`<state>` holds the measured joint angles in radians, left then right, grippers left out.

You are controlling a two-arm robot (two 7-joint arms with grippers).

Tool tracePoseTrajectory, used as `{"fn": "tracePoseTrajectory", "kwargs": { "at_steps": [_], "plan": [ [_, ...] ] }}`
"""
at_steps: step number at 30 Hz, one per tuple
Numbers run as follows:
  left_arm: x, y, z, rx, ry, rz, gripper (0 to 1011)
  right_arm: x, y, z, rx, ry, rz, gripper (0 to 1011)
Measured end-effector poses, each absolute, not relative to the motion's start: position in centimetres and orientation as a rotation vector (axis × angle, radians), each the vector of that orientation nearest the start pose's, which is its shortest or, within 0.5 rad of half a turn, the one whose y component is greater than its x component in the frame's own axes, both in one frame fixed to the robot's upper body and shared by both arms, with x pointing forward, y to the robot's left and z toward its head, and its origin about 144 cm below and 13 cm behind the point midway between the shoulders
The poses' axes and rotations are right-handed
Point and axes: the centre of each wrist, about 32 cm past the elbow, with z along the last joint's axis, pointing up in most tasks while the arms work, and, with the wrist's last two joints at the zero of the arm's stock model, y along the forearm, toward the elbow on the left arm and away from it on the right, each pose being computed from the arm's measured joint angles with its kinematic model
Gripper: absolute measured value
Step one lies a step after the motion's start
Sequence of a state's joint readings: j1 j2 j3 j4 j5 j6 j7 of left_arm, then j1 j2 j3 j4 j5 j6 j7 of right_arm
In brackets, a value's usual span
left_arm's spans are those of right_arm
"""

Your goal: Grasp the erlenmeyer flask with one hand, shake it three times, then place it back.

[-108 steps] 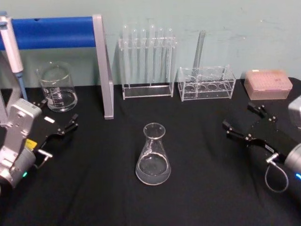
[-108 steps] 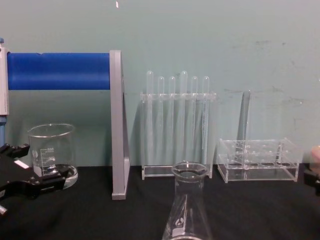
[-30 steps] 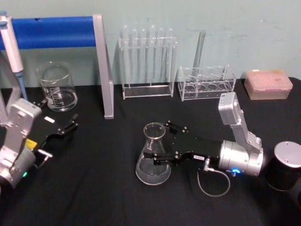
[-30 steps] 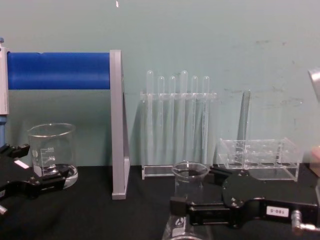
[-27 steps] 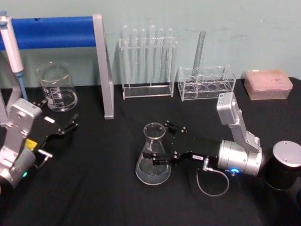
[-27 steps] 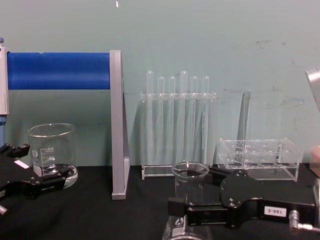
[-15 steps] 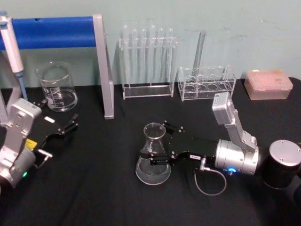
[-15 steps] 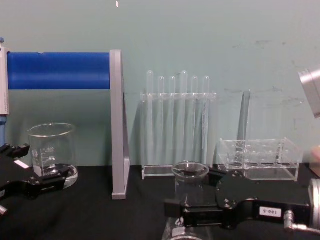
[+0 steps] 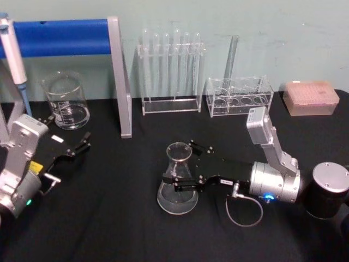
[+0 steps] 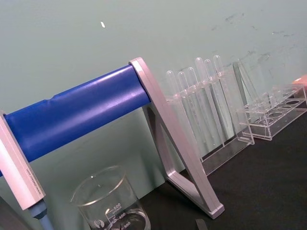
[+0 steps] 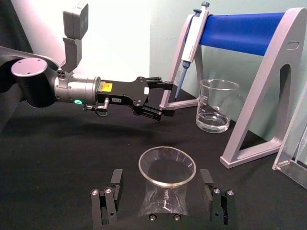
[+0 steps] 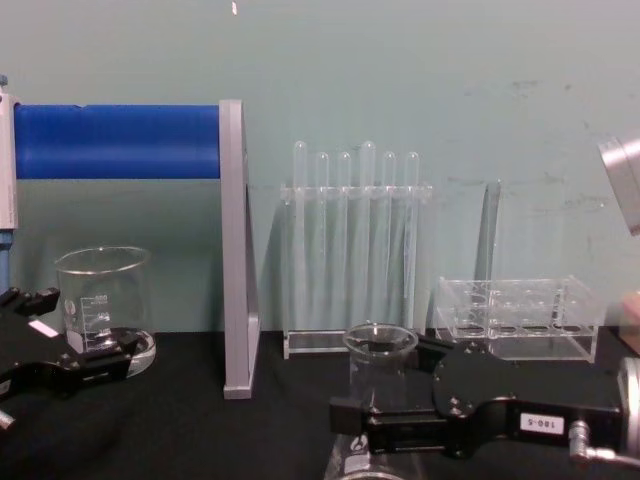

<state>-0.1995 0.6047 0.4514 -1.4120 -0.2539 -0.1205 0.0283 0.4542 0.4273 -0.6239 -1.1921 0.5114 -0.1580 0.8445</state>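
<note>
The clear erlenmeyer flask (image 9: 177, 188) stands upright on the black table, near the middle. My right gripper (image 9: 182, 165) reaches in from the right and is open. One finger is behind the flask's neck and one in front of it. In the right wrist view the flask's rim (image 11: 167, 166) sits between the two fingers (image 11: 115, 184), with a small gap on each side. From the chest, the flask's rim (image 12: 380, 341) rises just above the right gripper (image 12: 385, 385). My left gripper (image 9: 78, 147) rests open at the table's left, apart from the flask.
A glass beaker (image 9: 66, 101) stands at the back left, by a grey stand with a blue bar (image 9: 65, 36) that holds a pipette (image 9: 13, 50). Two clear test tube racks (image 9: 172, 71) (image 9: 240, 96) and a pink box (image 9: 311, 97) line the back wall.
Since 3.6 s ago my right arm has come in from the right and put its open fingers around the flask's neck. It then crept slightly left and now holds still. The flask has not moved.
</note>
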Motion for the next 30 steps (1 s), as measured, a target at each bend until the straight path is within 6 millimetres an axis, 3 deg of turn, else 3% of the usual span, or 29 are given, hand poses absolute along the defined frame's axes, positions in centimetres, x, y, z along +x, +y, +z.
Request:
{"fn": "tracePoseTrajectory", "kwargs": {
  "at_steps": [3,9,16,21,30],
  "plan": [
    [48.86,30.97,113.97,0.305,-0.285,1.248,1001,54.99,-23.89,114.43,-0.086,-0.032,-0.357,997],
    [48.86,30.97,113.98,0.305,-0.285,1.248,1001,54.98,-23.92,114.43,-0.086,-0.031,-0.357,869],
    [48.86,30.97,113.98,0.304,-0.285,1.248,1001,54.98,-23.92,114.45,-0.085,-0.031,-0.357,679],
    [48.86,30.97,113.98,0.304,-0.285,1.248,1001,54.98,-23.92,114.45,-0.085,-0.03,-0.357,489],
    [48.86,30.97,113.98,0.304,-0.285,1.248,1001,54.98,-23.92,114.44,-0.085,-0.03,-0.357,450]
  ]
}}
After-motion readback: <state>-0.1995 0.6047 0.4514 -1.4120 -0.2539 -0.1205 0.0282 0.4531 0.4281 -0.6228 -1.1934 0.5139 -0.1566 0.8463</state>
